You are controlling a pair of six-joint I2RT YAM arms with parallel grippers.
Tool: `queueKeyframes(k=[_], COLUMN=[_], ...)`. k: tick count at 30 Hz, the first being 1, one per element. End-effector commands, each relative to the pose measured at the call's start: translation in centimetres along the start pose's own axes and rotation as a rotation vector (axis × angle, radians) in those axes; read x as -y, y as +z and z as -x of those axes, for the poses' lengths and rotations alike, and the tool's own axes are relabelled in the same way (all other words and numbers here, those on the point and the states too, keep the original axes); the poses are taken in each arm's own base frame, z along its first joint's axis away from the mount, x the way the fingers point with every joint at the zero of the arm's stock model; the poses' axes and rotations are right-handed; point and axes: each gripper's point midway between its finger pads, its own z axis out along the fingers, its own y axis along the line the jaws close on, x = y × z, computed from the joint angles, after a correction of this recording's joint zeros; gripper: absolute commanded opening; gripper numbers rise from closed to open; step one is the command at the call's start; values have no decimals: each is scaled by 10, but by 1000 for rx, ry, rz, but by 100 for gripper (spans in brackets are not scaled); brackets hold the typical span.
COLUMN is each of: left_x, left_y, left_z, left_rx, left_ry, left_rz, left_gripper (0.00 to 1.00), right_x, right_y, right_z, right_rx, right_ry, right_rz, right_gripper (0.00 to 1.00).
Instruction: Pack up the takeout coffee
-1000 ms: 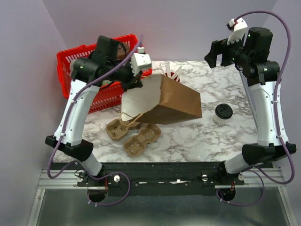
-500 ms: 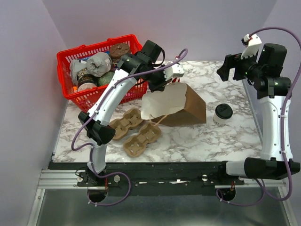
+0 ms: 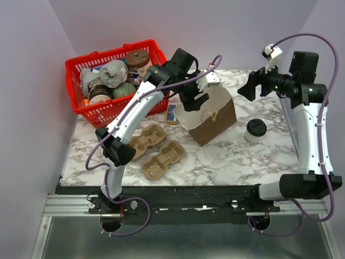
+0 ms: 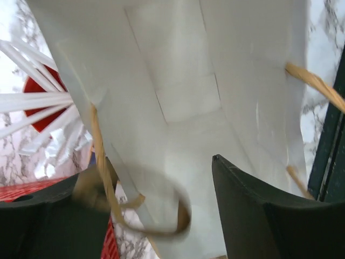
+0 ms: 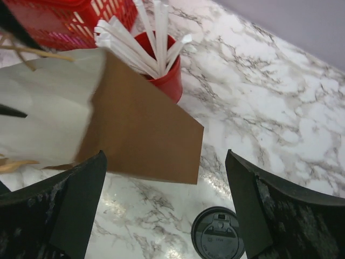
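Observation:
The takeout coffee point(image 3: 255, 130), a cream cup with a black lid point(image 5: 217, 236), stands on the marble at the right, apart from both grippers. A brown paper bag point(image 3: 213, 116) with a white inside point(image 4: 215, 81) stands tilted at the table's middle, mouth toward the left arm. My left gripper point(image 3: 197, 101) is at that mouth, its fingers point(image 4: 259, 216) wide apart. The bag's rim and a paper handle point(image 4: 108, 183) lie loose between them. High above the bag's right side, my right gripper point(image 3: 249, 88) hangs open and empty point(image 5: 166, 156), with the coffee below and to its right.
A red basket point(image 3: 110, 110) full of packed food stands at the back left. Two cardboard cup carriers point(image 3: 156, 151) lie in front of the bag. A red cup of white cutlery point(image 5: 161, 73) stands just behind the bag. A small blue item point(image 3: 171, 113) lies left of the bag.
The left gripper has opened and let go of the bag's rim. The bag has swung from lying on its side to a steep tilt. The right gripper has moved a little toward the front and down.

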Motion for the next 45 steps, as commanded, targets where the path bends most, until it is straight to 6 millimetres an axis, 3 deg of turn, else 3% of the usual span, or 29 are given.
queueKeyframes(k=[1, 7, 12, 16, 18, 19, 21, 22, 25, 29, 31, 33, 34, 37, 40, 41, 45], left_x=[-7, -14, -27, -31, -28, -23, -22, -17, -2, 14, 18, 18, 16, 10, 5, 4, 8], left_y=[-27, -22, -36, -69, -75, -72, -71, -64, -53, -37, -26, -20, -14, -5, -2, -2, -3], left_z=[55, 67, 81, 80, 70, 55, 34, 15, -15, -44, -51, -51, -51, -43, -35, -35, -34], left_rx=[224, 280, 342, 392, 386, 365, 341, 312, 258, 199, 192, 195, 195, 218, 230, 229, 228], left_ry=[21, -15, -74, -94, -98, -110, -134, -151, -183, -226, -256, -279, -298, -311, -312, -313, -290], left_rz=[80, 92, 162, 230, 230, 219, 227, 222, 193, 141, 113, 96, 91, 80, 72, 75, 55], left_gripper=[82, 84, 85, 85, 85, 85, 85, 84, 84, 83, 83, 82, 82, 81, 80, 80, 80], right_x=[-27, -37, -7, 23, 40, 44, 46, 49, 53, 70, 67, 48, 40, 10, 31, 60, 127], right_y=[-6, -6, 9, 20, 26, 26, 24, 31, 37, 58, 59, 57, 57, 42, 34, 33, 18], right_z=[15, 31, 21, 7, 3, 5, 21, 22, 45, 56, 61, 65, 58, 56, 62, 66, 74], right_rx=[76, 131, 66, -17, -59, -61, -9, 0, 65, 92, 111, 143, 138, 172, 156, 148, 182], right_ry=[-187, -324, -383, -428, -408, -398, -352, -320, -252, -177, -185, -184, -171, -176, -197, -204, -89], right_rz=[168, 232, 142, 45, -9, -22, -12, 8, 16, 12, 42, 138, 173, 271, 111, -49, -352], right_gripper=[100, 100, 100, 98, 99, 98, 98, 97, 96, 95, 96, 98, 98, 99, 98, 95, 95])
